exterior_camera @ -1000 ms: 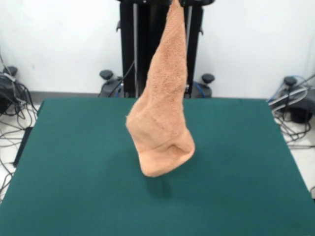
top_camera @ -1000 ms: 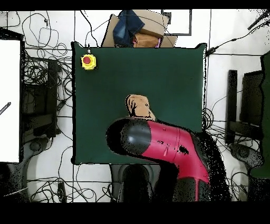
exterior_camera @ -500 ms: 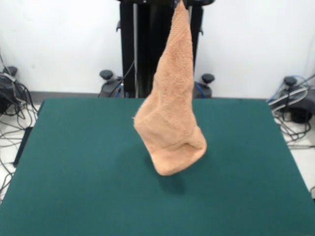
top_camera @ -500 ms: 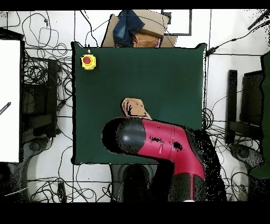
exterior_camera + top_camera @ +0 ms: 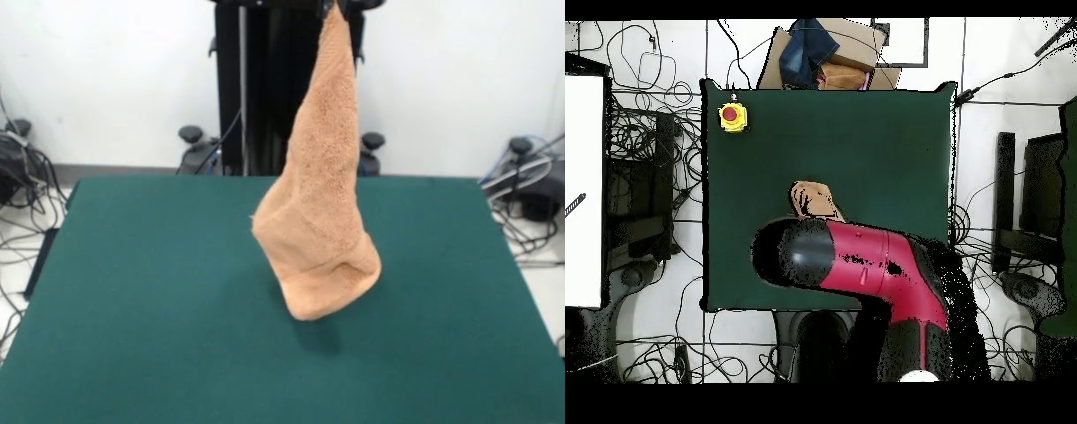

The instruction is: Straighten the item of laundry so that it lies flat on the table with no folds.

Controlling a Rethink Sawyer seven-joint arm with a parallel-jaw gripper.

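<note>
One peach towel (image 5: 320,212) hangs by a corner from above, clear of the green table (image 5: 132,291), the gripper's grasp itself unseen.

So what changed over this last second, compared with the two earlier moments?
The hanging towel has been carried steadily toward the right of the front view, its lower end staying just above the table. In the overhead view the arm swung toward the left of the picture, taking the towel with it. No grasp or release is visible. The towel keeps its bunched, cone-like shape, and the yellow box with the red button has not moved.
</note>
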